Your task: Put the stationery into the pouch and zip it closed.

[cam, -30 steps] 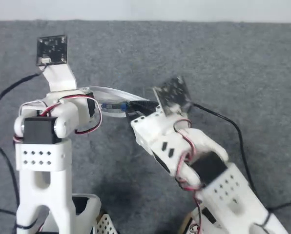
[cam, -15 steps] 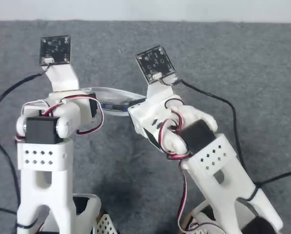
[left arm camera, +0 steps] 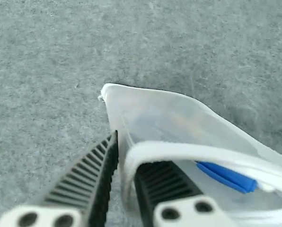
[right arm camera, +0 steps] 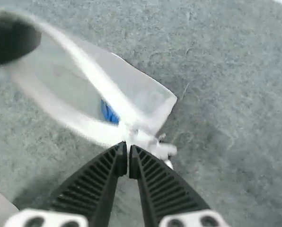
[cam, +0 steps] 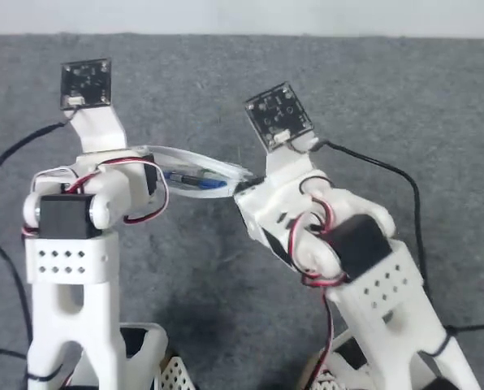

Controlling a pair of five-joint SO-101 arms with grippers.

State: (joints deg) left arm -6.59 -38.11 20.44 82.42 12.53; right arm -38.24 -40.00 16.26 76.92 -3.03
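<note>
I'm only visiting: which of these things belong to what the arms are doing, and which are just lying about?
Part of the job:
clear pouch, held between the two arms
blue pen, inside it
left gripper, clamped on the pouch's edge
right gripper, pinched at its zip end

Just there:
grey table covering
black cables

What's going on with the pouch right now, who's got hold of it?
The two arms hold the translucent pouch between them over the grey table. The left gripper is clamped on the wall at one end. The right gripper has its fingers shut at the other end, by the zip slider. A blue pen lies inside. The mouth gapes at the left gripper's end, so the zip is not yet closed.
</note>
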